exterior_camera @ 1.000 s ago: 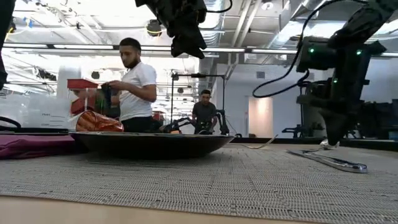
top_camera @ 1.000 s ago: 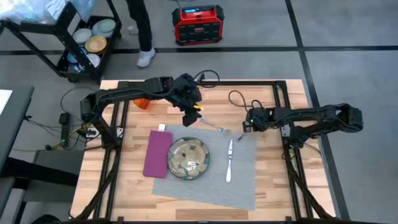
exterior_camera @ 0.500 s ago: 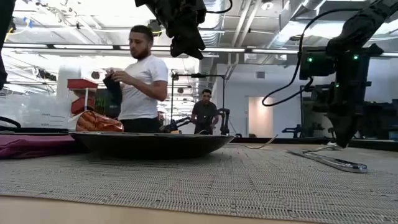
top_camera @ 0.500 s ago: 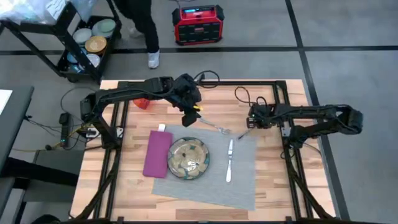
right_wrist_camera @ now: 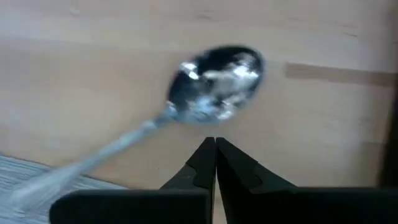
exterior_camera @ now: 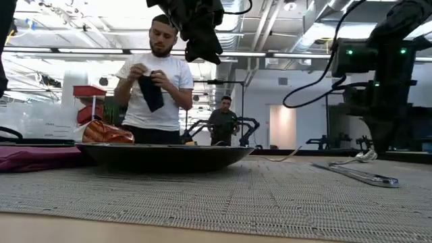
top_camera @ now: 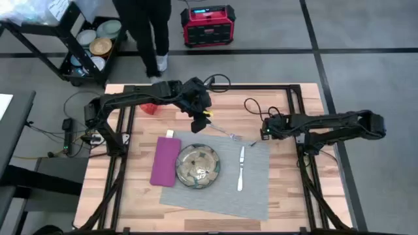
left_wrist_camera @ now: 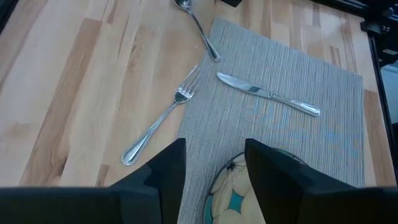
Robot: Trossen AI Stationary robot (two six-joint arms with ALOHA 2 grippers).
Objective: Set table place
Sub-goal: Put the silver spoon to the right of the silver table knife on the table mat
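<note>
Your orange cup partly hidden under left arm in high view; good-sized patch shows. Plate cut off by left wrist picture's edge and partly behind that gripper's fingers. Spoon blurred in right wrist view, handle running out of picture. In high view spoon too small to make out beside right gripper. Person cut off at high view's top edge.

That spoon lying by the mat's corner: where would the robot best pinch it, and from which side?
Probably at the thin handle, from straight above. The spoon lies flat with its bowl on the bare table and its handle end reaching the placemat. The handle is narrow enough to span; the bowl is wide and rounded. The right gripper, shut, sits beside the bowl.
</note>
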